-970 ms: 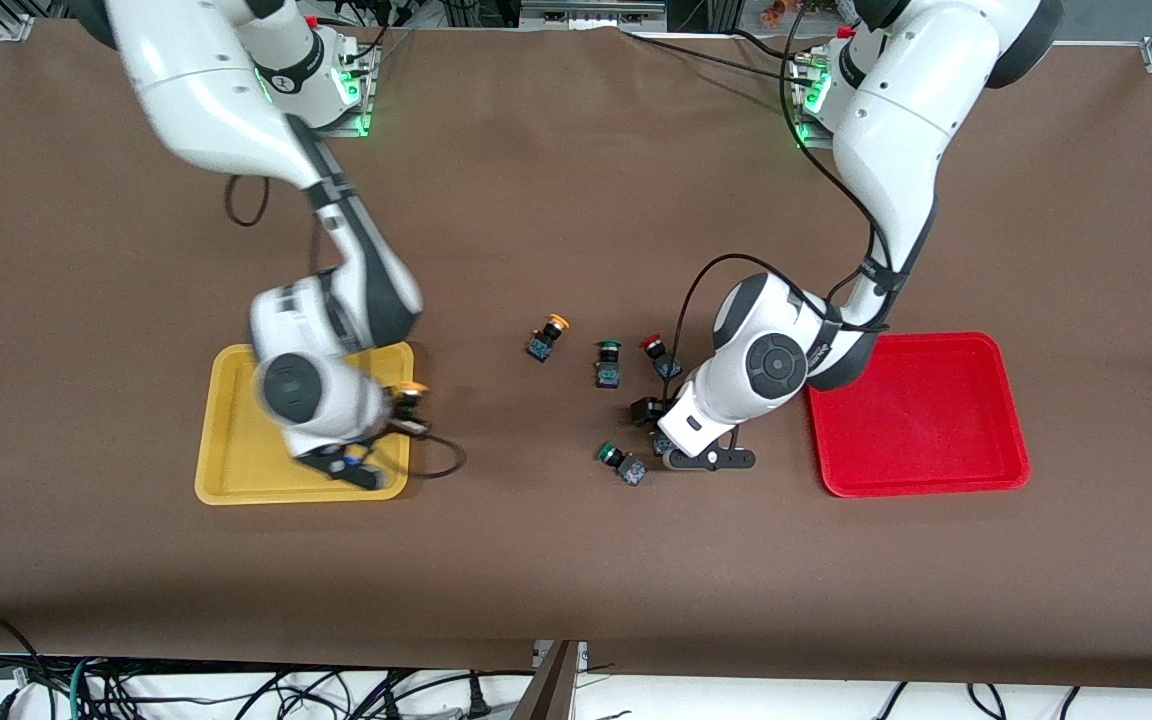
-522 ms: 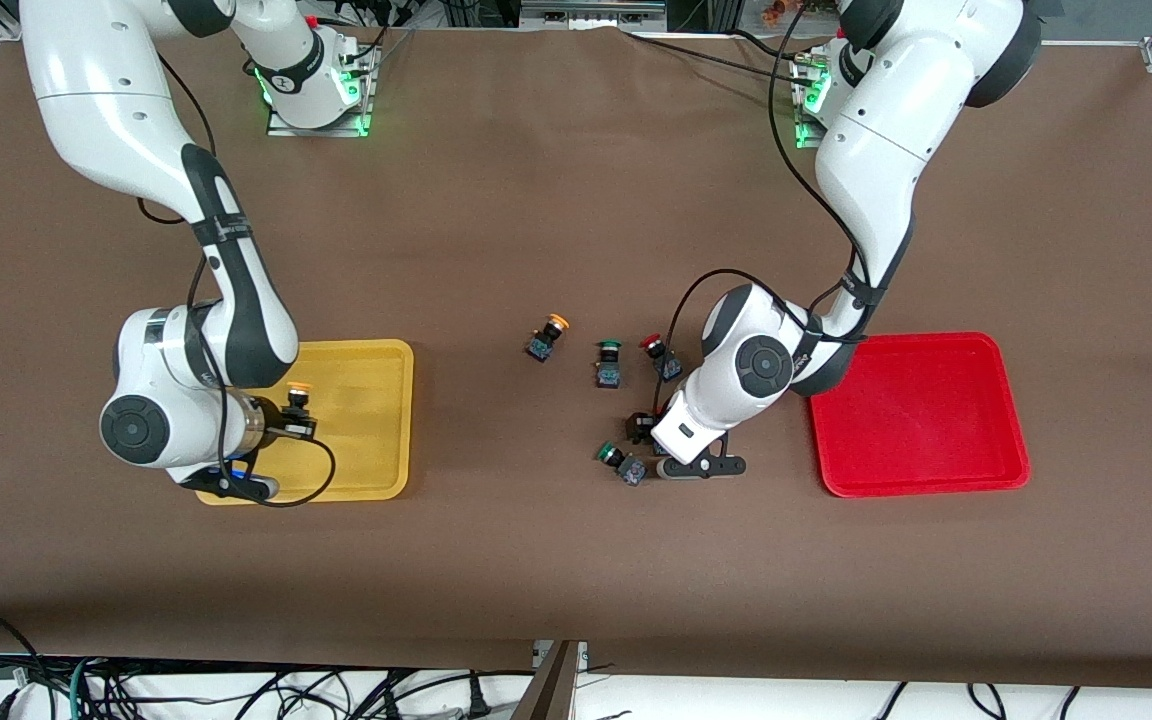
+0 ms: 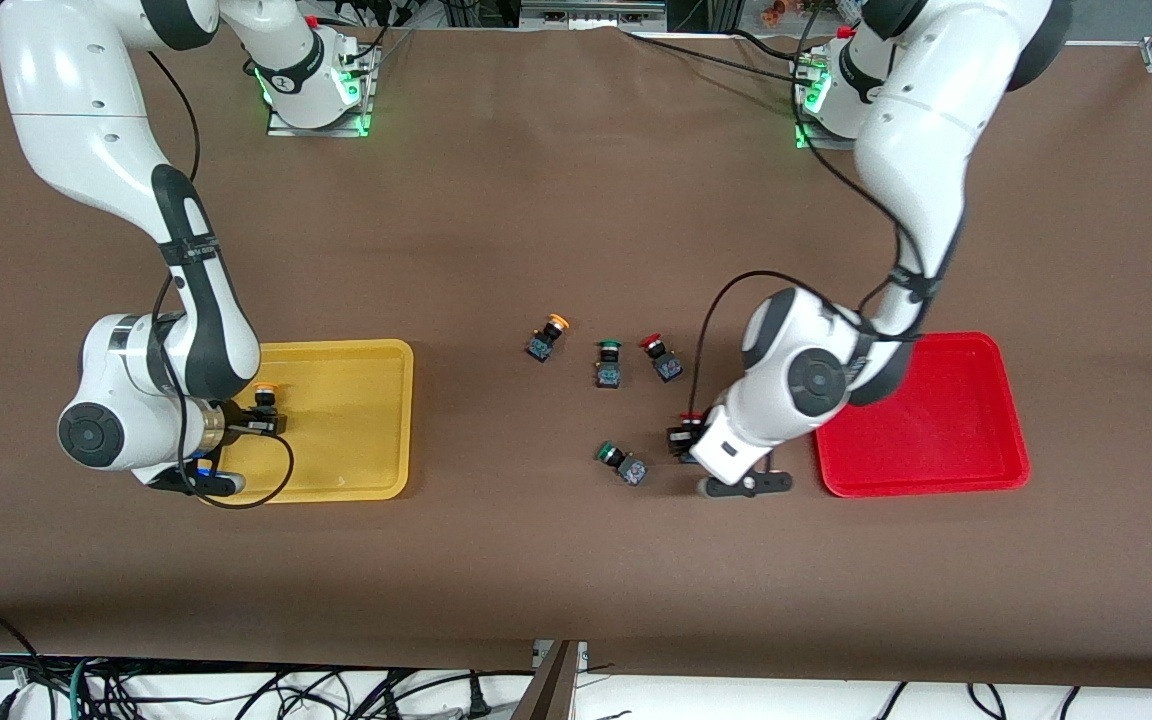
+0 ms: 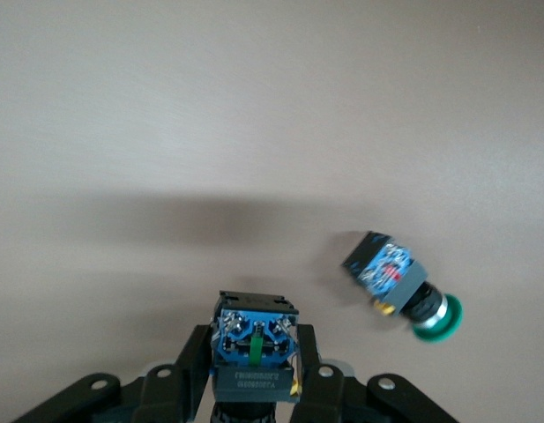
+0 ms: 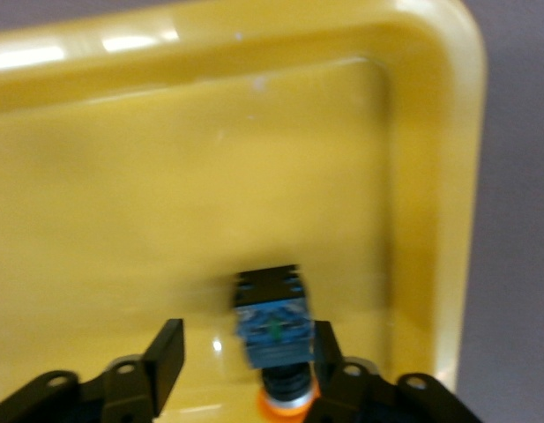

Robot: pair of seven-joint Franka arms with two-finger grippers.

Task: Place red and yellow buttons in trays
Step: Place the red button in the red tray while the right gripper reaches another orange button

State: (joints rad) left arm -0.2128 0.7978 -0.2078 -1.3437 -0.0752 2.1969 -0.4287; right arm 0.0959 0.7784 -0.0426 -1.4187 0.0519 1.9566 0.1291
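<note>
One yellow button released, one red button carried

A yellow-capped button [image 5: 273,339] is dropped from the spread right gripper [image 3: 258,420] over the yellow tray [image 3: 366,420]; a red-capped button [image 4: 254,348] is pinched by the left gripper [image 3: 688,438] near the red tray [image 3: 936,470]; four remain mid-table.

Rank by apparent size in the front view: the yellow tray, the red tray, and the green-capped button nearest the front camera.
1. yellow tray and red tray: they look about alike, and arms cover part of each, so no ranking between them.
2. green-capped button: far smaller than either.
</note>
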